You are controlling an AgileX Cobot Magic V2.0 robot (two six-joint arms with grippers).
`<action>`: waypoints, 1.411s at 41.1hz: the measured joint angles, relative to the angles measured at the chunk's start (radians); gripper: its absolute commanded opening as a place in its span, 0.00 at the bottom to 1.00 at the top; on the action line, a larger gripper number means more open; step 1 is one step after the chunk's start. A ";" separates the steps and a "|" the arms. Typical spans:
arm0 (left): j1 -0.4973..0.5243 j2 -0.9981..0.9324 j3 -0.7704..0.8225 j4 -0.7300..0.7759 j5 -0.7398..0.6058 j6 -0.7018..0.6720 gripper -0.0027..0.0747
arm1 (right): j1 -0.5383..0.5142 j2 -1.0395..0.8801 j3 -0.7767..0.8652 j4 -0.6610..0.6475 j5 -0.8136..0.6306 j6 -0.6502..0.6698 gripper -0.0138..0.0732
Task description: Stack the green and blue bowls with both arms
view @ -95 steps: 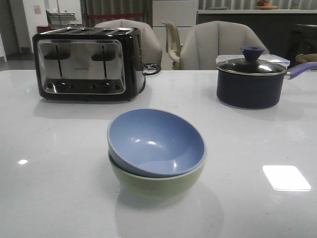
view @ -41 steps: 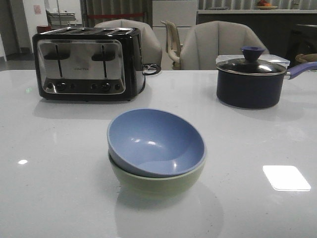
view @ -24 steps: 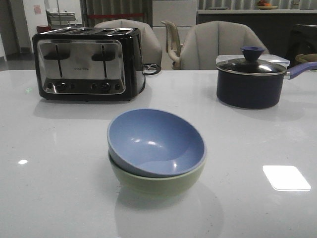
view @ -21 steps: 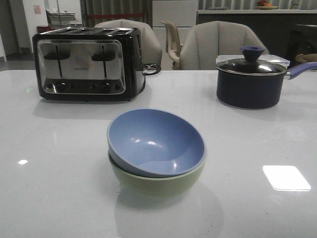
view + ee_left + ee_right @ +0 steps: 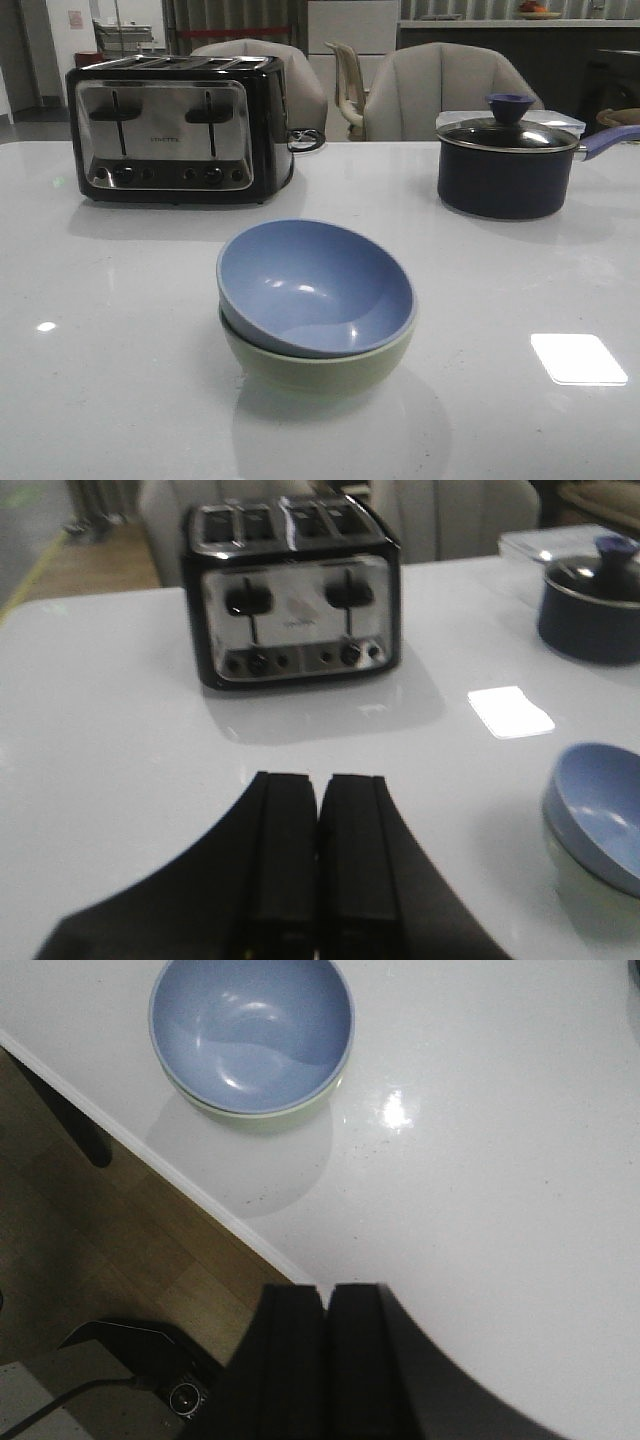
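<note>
Two bowls are sitting nested near the middle of the white table (image 5: 120, 400) as I am watching through the front camera: the blue bowl (image 5: 315, 288) is resting inside the green bowl (image 5: 318, 367), tilted a little so its rim is riding higher on the far-left side. Only the green bowl's rim and outer wall are showing under it. Neither arm is appearing in that front view.

Behind the stack, to the left, a black and chrome toaster (image 5: 178, 127) is standing near the far edge; to the right, well apart from the bowls, a dark saucepan (image 5: 508, 167) is sitting with its glass lid on. Pale chairs (image 5: 440, 90) are showing beyond the table.

From the left wrist camera I am seeing the left gripper (image 5: 318, 855) with its two fingers pressed together, nothing between them, hanging above bare tabletop, with the toaster ahead of it and the blue bowl off to one side. The right wrist camera is showing the right gripper (image 5: 326, 1360) likewise closed and empty, poised over the table's near edge, with the stacked bowls apart from it.
</note>
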 measured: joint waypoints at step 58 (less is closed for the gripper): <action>0.093 -0.198 0.451 0.090 -0.493 -0.111 0.16 | 0.000 0.000 0.000 0.000 0.004 -0.002 0.20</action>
